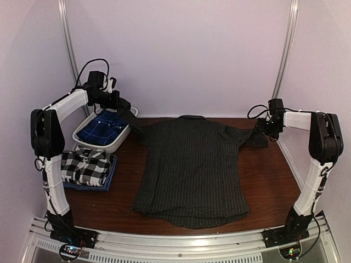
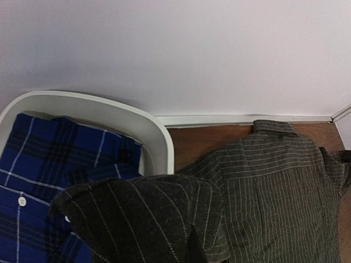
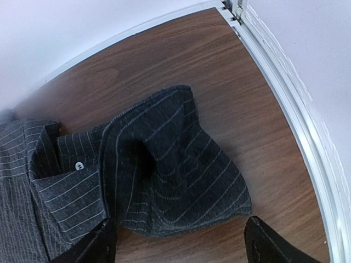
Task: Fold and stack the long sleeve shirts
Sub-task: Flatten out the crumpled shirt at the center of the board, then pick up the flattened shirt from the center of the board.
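The charcoal pinstriped shirt [image 1: 192, 170] lies spread flat, collar toward the far wall. My left gripper [image 1: 123, 107] is shut on its left sleeve [image 2: 137, 219] and holds it raised beside the basin. The cloth drapes over the fingers and hides them. My right gripper [image 3: 184, 252] stands open over the crumpled right sleeve [image 3: 170, 170], which lies loose on the wood. Both dark fingertips [image 3: 96, 246] are clear of the cloth. At the left, the folded black-and-white checked shirt [image 1: 85, 166] rests on a folded plain blue shirt [image 1: 111, 176].
A white basin [image 1: 118, 143] at the back left holds a blue plaid garment [image 2: 38, 175]. The back wall and its white rail [image 3: 285, 93] run close behind both grippers. Brown tabletop [image 1: 269, 181] shows to the right of the shirt.
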Robot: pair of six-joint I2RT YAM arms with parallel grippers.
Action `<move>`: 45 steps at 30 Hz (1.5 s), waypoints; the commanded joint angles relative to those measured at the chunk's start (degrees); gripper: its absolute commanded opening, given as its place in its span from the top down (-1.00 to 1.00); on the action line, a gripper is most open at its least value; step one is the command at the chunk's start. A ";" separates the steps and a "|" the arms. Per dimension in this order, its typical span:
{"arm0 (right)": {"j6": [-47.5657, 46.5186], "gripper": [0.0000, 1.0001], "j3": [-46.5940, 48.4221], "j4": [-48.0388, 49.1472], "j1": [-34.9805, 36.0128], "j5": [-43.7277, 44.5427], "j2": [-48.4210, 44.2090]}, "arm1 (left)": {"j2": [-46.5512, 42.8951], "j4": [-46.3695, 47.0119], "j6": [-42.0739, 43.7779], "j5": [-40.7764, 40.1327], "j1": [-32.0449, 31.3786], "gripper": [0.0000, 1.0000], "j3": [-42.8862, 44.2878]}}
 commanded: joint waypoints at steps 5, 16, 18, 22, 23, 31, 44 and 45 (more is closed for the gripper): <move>0.97 -0.78 -7.40 1.83 1.74 1.22 -9.34 | -7.04 6.78 2.69 6.69 -7.50 1.00 -6.04; 2.72 -0.81 -11.03 3.23 9.87 -0.20 -16.91 | -7.54 9.88 5.64 13.71 -21.48 1.00 -12.22; 3.54 -0.81 -11.46 4.31 11.82 -1.94 -17.17 | -6.93 12.16 4.89 15.51 -24.30 1.00 -14.78; 4.75 -0.82 -12.13 7.21 16.52 -4.17 -16.51 | -3.28 12.54 4.71 16.31 -29.22 0.88 -16.23; 4.91 -0.82 -12.35 8.14 18.06 -5.12 -15.89 | -2.54 12.53 4.44 15.92 -30.47 0.77 -16.53; 3.85 -0.77 -9.48 9.09 27.24 -4.57 -9.71 | -6.75 11.91 -0.53 9.59 -31.41 -0.14 -22.02; 2.48 -0.56 -3.29 4.81 34.43 -2.18 0.12 | -24.54 5.91 -13.67 -3.32 -26.44 -0.11 -46.75; 2.75 -0.56 -2.88 4.62 34.61 -2.38 0.70 | -25.92 5.49 -13.95 -3.13 -26.44 -0.11 -48.95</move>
